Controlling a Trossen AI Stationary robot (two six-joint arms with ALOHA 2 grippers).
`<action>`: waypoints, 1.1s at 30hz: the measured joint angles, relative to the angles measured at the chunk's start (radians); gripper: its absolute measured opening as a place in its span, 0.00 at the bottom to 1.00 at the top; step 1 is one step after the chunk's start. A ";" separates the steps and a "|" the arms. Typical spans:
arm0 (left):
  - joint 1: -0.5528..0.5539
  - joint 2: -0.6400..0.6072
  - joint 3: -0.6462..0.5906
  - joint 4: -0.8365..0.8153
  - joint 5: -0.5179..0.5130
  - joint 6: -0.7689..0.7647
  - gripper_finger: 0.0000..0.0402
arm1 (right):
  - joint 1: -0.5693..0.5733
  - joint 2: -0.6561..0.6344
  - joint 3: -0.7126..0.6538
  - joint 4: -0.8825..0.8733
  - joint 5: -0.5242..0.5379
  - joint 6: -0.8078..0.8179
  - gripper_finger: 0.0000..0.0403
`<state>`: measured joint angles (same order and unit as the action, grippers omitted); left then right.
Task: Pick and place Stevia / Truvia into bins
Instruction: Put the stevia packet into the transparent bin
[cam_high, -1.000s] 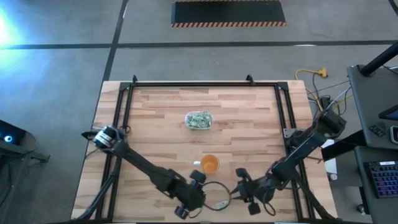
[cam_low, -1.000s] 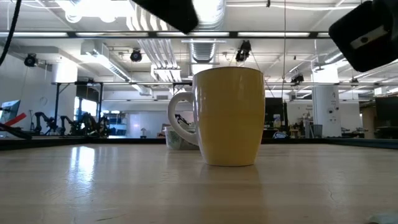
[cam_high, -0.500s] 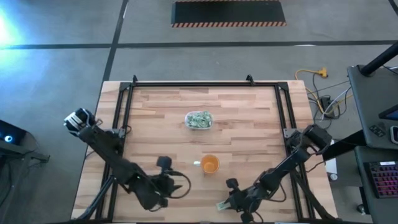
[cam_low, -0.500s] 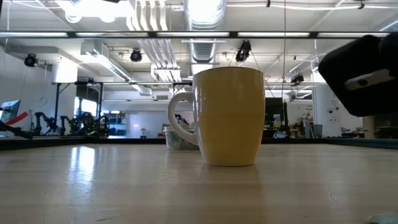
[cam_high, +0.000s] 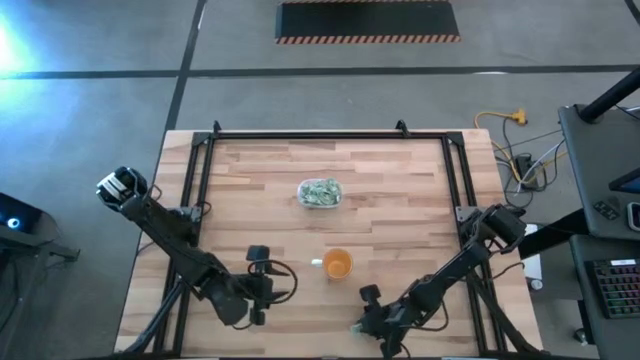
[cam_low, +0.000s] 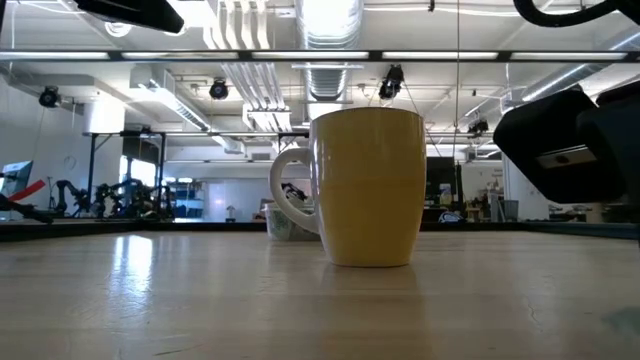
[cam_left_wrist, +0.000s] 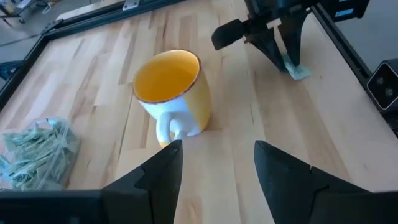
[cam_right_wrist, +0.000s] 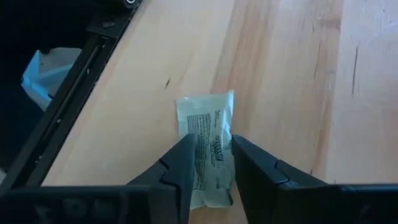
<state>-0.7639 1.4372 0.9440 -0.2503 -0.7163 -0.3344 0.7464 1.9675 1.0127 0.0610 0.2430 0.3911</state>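
Down at the near edge of the pale wooden desk (cam_high: 400, 180), slightly right of its middle, the right end effector (cam_right_wrist: 210, 163) has its two dark fingers on either side of a small flat pale green paper sachet (cam_right_wrist: 208, 143) that lies flat on the wood. The fingers stand a little apart with the sachet between them; whether they are actually pinching it I cannot tell from here. The sachet sits close to the black frame rail (cam_right_wrist: 81, 87) along that edge.

To do this pick well, I would say the fingers need to close squarely across the sachet's narrow width and bite the paper itself, not skid over it. A flat packet like this will likely slide or fold, so a light press down before closing, then a straight lift, looks the safest way.

Further in along the near edge, on the left, the left end effector (cam_left_wrist: 214, 165) hangs with its fingers partly open and nothing in them, facing the round orange ceramic cup (cam_high: 337, 264) with the white handle.

Beyond the cup, near the middle of the desk towards the far edge, stands the small clear plastic tub (cam_high: 320, 193), already full of green and white sachets. The carry should pass to one side of the cup or well above it.
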 joint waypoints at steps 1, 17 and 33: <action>0.000 0.000 0.000 -0.001 0.000 0.000 0.45 | 0.000 0.000 0.000 -0.001 0.001 -0.001 0.22; 0.000 0.000 -0.002 -0.070 -0.001 0.006 0.45 | 0.000 -0.185 -0.003 -0.355 0.137 0.101 0.02; 0.001 -0.001 -0.002 -0.099 -0.044 0.115 0.45 | -0.223 -0.551 -0.003 -0.573 0.695 -0.160 0.02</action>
<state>-0.7626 1.4364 0.9417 -0.3490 -0.7602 -0.2196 0.5230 1.4168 1.0096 -0.5121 0.9384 0.2314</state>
